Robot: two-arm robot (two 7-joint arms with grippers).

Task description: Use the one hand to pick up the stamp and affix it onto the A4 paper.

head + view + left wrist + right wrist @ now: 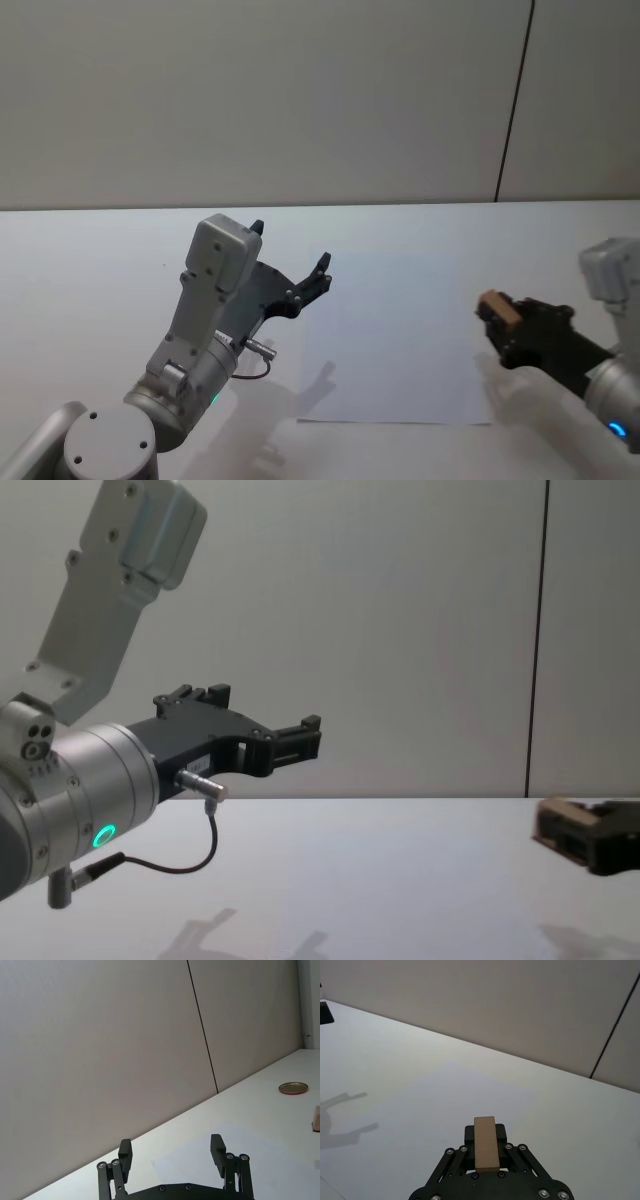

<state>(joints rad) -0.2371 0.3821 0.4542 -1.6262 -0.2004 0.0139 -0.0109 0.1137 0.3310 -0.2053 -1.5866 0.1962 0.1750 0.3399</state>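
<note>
The stamp (497, 307) is a small tan wooden block pinched between the fingers of my right gripper (498, 320), which is the hand. It hangs above the table just past the right edge of the A4 paper (400, 340). In the right wrist view the stamp (485, 1142) sticks out between the fingers of the right gripper (485, 1135), with the pale paper (455, 1095) lying ahead. The chest view shows the stamp (562, 818) at the right edge, above the table. My left gripper (290, 246) is open and raised over the paper's left side; it also shows in the left wrist view (170, 1146) and the chest view (262, 710).
The white table (90, 270) runs back to a grey wall with a dark vertical seam (512, 100). A round brass lid (293, 1088) lies far off on the table. A black fingertip of my left gripper shows at the upper left in the right wrist view.
</note>
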